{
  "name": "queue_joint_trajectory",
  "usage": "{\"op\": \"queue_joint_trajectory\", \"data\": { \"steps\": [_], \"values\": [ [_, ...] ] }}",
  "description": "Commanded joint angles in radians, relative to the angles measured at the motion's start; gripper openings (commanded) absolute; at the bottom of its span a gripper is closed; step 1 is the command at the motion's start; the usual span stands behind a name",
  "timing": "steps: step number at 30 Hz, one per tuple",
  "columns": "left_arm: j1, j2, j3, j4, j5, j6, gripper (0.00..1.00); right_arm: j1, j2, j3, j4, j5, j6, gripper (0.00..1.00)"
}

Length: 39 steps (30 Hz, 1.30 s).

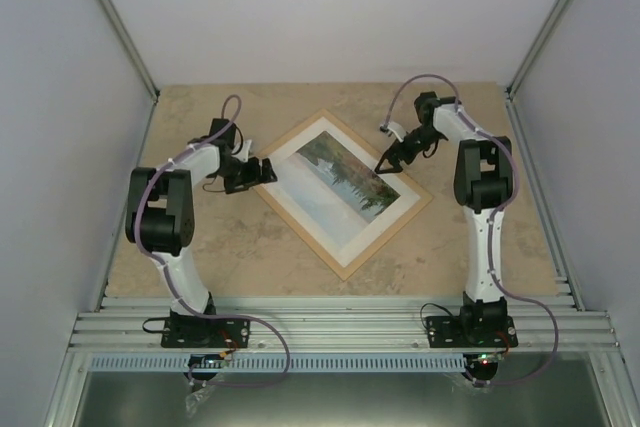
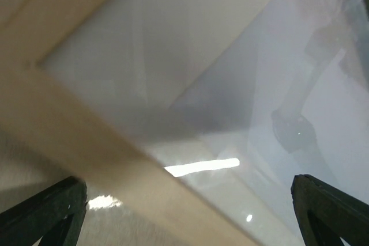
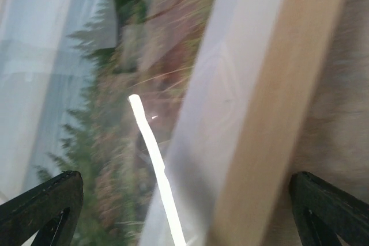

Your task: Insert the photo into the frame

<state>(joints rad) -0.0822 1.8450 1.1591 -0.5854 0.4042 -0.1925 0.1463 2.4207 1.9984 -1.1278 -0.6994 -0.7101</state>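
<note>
Frame [image 1: 346, 269] is judged stiff, glass-slick and fragile; its wooden rim is best gripped; both pairs of jaws are spread.

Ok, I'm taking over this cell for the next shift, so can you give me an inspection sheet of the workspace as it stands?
Surface: beige stone-look table, no spills seen.
Job's things: pale wood frame lies flat, turned diagonally, mid-table; photo shows picture-up inside it, under a glossy pane.
Clutter: nothing seen.
Hands: left hand open over the frame's left corner; right hand open over its far right edge; neither holds anything.
Cables: purple cables run along both arms and loop at the bases.
Surroundings: pale walls on three sides; aluminium rails at the near edge.
</note>
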Motion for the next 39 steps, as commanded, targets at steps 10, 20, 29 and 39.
{"op": "queue_joint_trajectory", "data": {
  "steps": [10,20,29,39],
  "values": [
    [-0.086,0.405,0.525,0.005,0.141,0.053,0.93,0.038,-0.287,-0.601,-0.062,-0.035,-0.21,0.98],
    [-0.196,0.648,1.025,-0.059,0.04,0.162,0.92,0.205,-0.439,-0.715,-0.09,-0.069,-0.26,0.98],
    [0.003,0.197,0.6,-0.011,-0.036,0.043,0.96,0.055,-0.387,-0.351,-0.171,-0.08,-0.194,0.98],
    [0.056,-0.312,-0.072,-0.071,0.008,-0.03,0.99,0.002,-0.065,0.14,0.024,-0.007,0.083,0.98]
  ]
}}
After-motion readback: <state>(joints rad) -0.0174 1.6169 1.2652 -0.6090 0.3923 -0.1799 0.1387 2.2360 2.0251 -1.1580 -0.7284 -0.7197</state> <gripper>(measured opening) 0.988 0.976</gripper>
